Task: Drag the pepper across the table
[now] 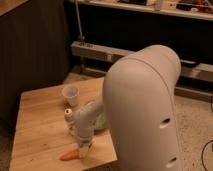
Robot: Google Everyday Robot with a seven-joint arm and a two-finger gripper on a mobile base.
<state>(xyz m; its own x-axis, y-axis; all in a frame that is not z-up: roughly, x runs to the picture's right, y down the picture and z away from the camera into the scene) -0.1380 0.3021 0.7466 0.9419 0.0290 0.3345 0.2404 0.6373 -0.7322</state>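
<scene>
The pepper (68, 155) is a small orange-red tapered piece lying near the front edge of the light wooden table (42, 125). My gripper (83, 149) hangs from the white arm and points down at the pepper's right end, touching or almost touching it. The big white arm housing (142, 110) fills the right of the view and hides the table's right side.
A clear plastic cup (71, 95) stands at the table's back middle. A small white bottle (68, 114) stands just left of the arm. A green bowl (101, 121) shows partly behind the arm. A metal rail (95, 51) runs behind the table.
</scene>
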